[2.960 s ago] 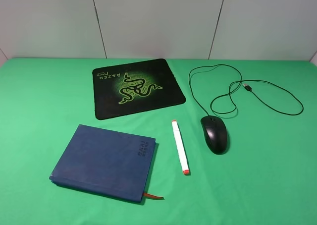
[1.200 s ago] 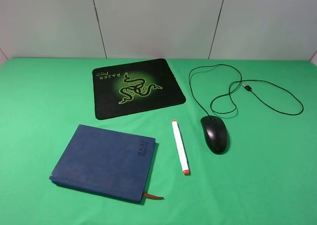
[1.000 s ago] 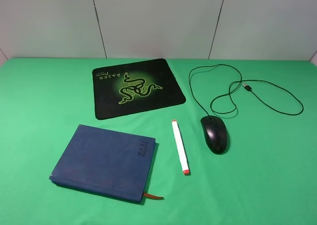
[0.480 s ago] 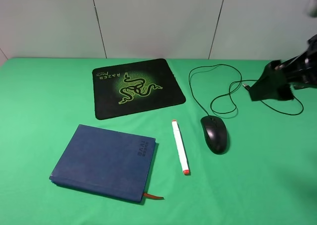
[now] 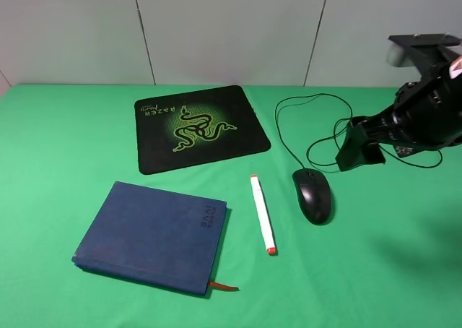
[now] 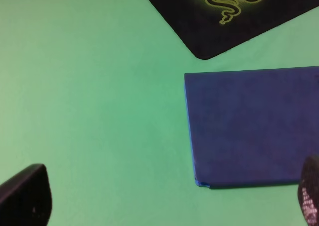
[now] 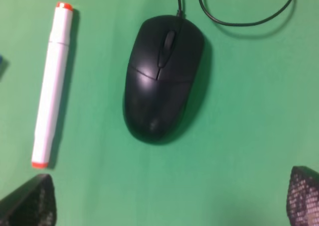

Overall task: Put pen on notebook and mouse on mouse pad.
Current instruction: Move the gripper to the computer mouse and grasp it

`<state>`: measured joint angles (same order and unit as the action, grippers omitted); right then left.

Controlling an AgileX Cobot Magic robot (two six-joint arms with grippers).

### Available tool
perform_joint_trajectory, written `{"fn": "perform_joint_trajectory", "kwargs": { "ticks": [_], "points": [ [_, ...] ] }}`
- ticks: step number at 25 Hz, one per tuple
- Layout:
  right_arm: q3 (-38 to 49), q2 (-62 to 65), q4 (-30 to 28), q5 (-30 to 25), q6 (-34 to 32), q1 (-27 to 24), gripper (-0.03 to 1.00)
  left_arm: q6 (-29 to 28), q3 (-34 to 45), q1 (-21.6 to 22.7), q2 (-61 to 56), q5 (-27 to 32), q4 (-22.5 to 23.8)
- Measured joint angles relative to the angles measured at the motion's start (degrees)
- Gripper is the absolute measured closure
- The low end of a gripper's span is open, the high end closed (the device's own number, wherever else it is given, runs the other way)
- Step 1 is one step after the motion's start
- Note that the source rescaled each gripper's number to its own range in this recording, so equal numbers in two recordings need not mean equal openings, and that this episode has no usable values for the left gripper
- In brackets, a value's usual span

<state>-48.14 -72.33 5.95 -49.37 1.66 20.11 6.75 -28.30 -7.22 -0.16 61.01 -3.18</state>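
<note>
My right jaws stand wide apart with nothing between them. The right gripper (image 5: 359,150) hangs over the loops of the cable (image 5: 390,136), just behind and to the right of the mouse (image 5: 313,195). My left jaws are spread wide too and hold nothing. The left gripper (image 6: 167,203) is above the table (image 5: 65,147), near a corner of the notebook (image 5: 151,238).

The table is covered in smooth, bright green cloth. Behind it runs a pale grey wall (image 5: 231,32) of flat panels split by thin dark seams.

The pad (image 5: 200,128) is a thin black mat with rounded corners and a green snake logo, lying flat at the back. The notebook, dark blue with a soft matte cover, lies at the front left, close to the pad. An orange-brown ribbon (image 5: 224,287) pokes out of its near edge. Its embossed lettering is too small for me to read.

The pen (image 5: 262,214), a slim white stick with orange-red ends, lies on the cloth between notebook and mouse, touching neither. The mouse is a glossy black oval sitting on the cloth, not on the pad. Its thin cable curls away to a small plug (image 5: 360,128).
</note>
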Motion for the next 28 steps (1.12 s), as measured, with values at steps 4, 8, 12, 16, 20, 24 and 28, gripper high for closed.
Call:
{"fn": "perform_joint_trajectory", "kwargs": {
  "ticks": [4,8,12,16,20,24,28],
  "points": [
    [-0.05,-4.36,0.04,2.26,-0.14,0.00,-0.03,0.00,0.00,0.00,0.00,0.00,0.00],
    [-1.72,-10.37,0.54,3.00,-0.14,0.00,-0.03,0.00,0.00,0.00,0.00,0.00,0.00],
    [-5.11,-16.38,0.67,3.02,-0.14,0.00,-0.03,0.00,0.00,0.00,0.00,0.00,0.00],
    [-7.10,-22.01,0.67,3.22,-0.14,0.00,-0.03,0.00,0.00,0.00,0.00,0.00,0.00],
    [-7.69,-26.21,1.05,4.42,-0.14,0.00,-0.03,0.00,0.00,0.00,0.00,0.00,0.00],
    [-7.87,-29.11,3.34,6.29,0.44,0.00,-0.03,0.00,0.00,0.00,0.00,0.00,0.00],
    [-7.87,-30.90,5.14,8.00,2.23,2.42,-0.03,0.00,0.00,0.00,0.00,0.00,0.00]
  ]
}}
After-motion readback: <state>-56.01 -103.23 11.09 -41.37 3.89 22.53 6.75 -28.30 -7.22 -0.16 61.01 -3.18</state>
